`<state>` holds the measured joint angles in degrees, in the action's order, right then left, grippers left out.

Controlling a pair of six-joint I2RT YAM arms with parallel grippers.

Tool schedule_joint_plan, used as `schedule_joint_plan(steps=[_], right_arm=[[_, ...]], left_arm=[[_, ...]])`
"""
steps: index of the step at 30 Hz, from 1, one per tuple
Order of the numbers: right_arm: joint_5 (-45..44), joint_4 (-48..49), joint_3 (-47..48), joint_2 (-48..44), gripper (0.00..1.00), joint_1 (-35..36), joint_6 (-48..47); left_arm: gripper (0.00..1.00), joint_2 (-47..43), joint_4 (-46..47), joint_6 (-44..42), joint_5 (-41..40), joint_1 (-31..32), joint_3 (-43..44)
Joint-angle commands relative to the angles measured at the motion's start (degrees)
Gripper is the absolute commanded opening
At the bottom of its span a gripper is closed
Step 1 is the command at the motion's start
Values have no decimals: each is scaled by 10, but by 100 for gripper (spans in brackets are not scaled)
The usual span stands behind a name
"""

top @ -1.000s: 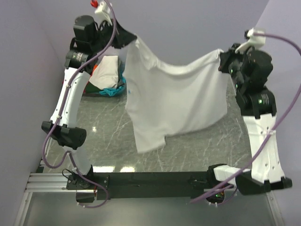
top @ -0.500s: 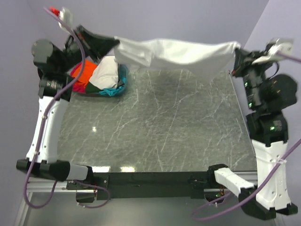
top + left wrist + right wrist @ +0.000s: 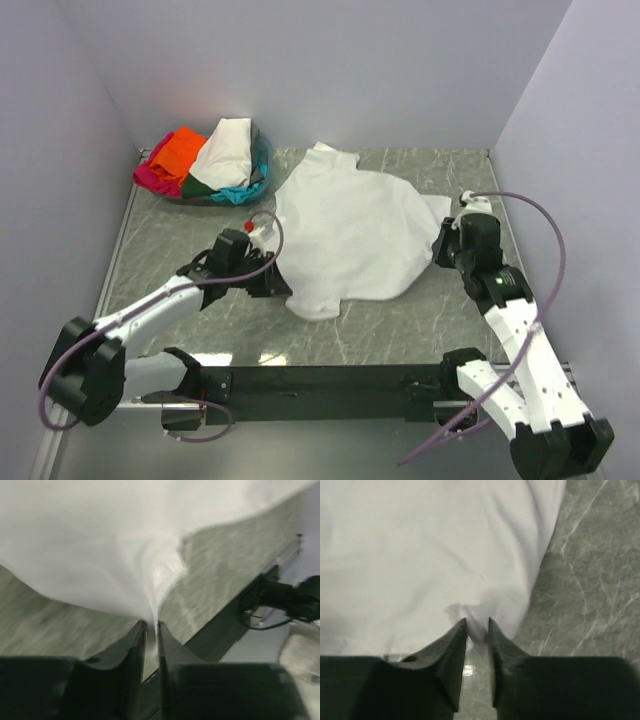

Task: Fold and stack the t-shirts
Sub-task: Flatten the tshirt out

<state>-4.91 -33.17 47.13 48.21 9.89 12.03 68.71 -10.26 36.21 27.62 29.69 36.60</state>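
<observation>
Far left, at the back corner of the marble-patterned table (image 3: 400,320): heap of spare t-shirts (image 3: 205,165) (magenta-pink, orange, cream-white, teal, a sliver of dark green), well apart from both arms. Next rightward, low over the tabletop: left gripper (image 3: 277,285), touching the near-left edge of the white t-shirt (image 3: 350,230). Seen from the left wrist, fingers (image 3: 132,645) parted by only a thin slit, with a puckered tip of cloth running down into it; cannot tell whether pinched or merely lying there. Middle of the table: white t-shirt spread out nearly flat, one lobe reaching toward the back wall, another poking out at the near-left, just beside the left gripper. Right of that, at the shirt's right edge: right gripper (image 3: 440,245), raised higher above the tabletop than the left. From the right wrist, fingers (image 3: 455,645) a little apart, a small fold of the edge sitting between the tips, bare stone showing to the right; cannot tell here either whether gripped or loose.
</observation>
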Motion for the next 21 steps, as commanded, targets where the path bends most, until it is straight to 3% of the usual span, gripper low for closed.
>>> schedule_joint_plan(steps=[1,2,3,4,5,7,12,17,21], right_arm=[[-1,-29,23,-64,34,7,61],[-5,-41,23,-73,38,7,65],[-12,-51,28,-89,41,7,69],[-32,-67,30,-96,50,7,73],[-40,-74,36,-102,58,6,83],[-49,-85,54,-112,67,7,87],[-27,-17,28,-94,68,7,97],[1,69,26,23,68,6,92],[-2,100,68,172,68,-12,92]], left_arm=[[31,-107,-15,9,-108,-2,-11],[42,-124,-48,9,-116,-2,-16],[59,-141,-61,11,-122,-2,-15],[84,-174,-71,12,-126,-2,-12],[99,-189,-85,16,-124,-2,-7],[99,-215,-98,18,-132,-2,7],[99,-185,-50,7,-151,-2,47],[99,-41,51,6,-128,-1,81],[99,71,123,13,-96,0,121]])
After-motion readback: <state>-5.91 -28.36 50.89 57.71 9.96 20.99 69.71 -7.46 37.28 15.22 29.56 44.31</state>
